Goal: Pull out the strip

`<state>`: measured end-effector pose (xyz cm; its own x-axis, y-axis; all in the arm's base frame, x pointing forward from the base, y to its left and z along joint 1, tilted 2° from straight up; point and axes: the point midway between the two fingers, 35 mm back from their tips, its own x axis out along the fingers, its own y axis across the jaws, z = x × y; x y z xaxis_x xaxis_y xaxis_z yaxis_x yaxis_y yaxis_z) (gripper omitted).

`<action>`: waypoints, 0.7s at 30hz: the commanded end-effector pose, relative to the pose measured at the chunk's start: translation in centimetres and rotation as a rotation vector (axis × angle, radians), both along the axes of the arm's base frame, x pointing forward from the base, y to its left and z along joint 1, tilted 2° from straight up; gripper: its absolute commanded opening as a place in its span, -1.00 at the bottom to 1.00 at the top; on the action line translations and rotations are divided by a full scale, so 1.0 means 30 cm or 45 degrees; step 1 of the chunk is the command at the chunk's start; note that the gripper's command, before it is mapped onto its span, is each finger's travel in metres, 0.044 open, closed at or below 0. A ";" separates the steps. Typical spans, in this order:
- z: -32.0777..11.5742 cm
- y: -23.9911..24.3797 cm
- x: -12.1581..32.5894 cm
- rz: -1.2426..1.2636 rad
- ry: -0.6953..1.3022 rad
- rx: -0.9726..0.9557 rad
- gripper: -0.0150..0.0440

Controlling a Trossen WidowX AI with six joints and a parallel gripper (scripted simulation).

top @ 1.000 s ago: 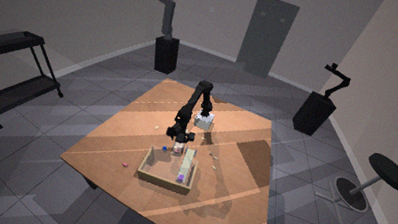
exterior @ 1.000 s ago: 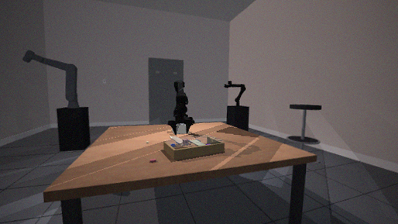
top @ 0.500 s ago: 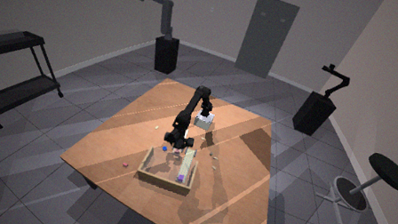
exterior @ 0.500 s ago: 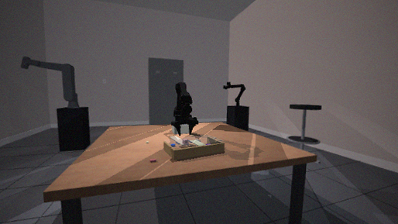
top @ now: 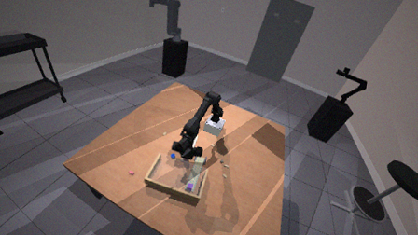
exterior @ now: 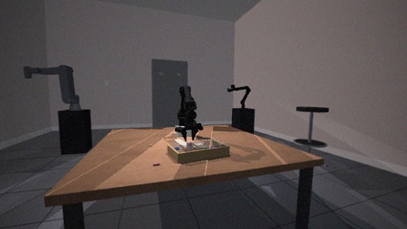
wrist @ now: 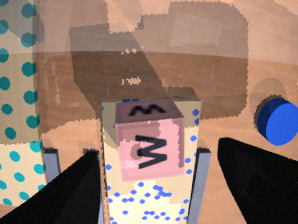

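Wooden bench [top: 230, 216] from above: the black arm [top: 200, 117] leans down over the far rim of a shallow wooden tray [top: 152, 173], its jaws [top: 188, 152] low at that edge. A pale strip [top: 195, 169] runs from just beneath the jaws into the tray, with a small purple block [top: 189, 185] at its far end. A blue piece [top: 173, 155] sits just to one side of the jaws, and a pink scrap [top: 132, 172] lies well apart on the bench.

From the side view, the jaws [exterior: 187, 135] hang just above the tray's [exterior: 200, 155] back edge; what lies under them is too small to make out.

Looking out from the wrist, the two black fingers stand partly apart, about half open, with nothing gripped. Between them, a little ahead, the pink labelled cube [wrist: 149, 151] sits on a cream strip speckled with blue dots [wrist: 148, 219]; neither finger touches it. Beyond the left finger lies a teal-dotted strip [wrist: 16, 96]. Past the right finger sits the blue piece [wrist: 277, 120], apart from the cube.
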<state>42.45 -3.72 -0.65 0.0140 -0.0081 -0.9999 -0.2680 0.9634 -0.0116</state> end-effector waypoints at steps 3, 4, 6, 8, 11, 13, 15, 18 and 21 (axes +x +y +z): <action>-0.042 0.003 -0.009 -0.007 0.014 0.004 0.36; -0.047 0.003 -0.009 -0.007 0.014 0.004 0.36; -0.058 0.003 -0.009 -0.007 0.014 0.004 0.36; -0.069 0.003 -0.009 -0.007 0.014 0.004 0.36; -0.085 0.003 -0.010 -0.007 0.014 0.004 0.36; -0.096 0.003 -0.010 -0.007 0.014 0.004 0.36; -0.107 0.003 -0.011 -0.007 0.014 0.004 0.36; -0.115 0.003 -0.011 -0.007 0.014 0.004 0.36; -0.115 0.003 -0.011 -0.007 0.014 0.004 0.36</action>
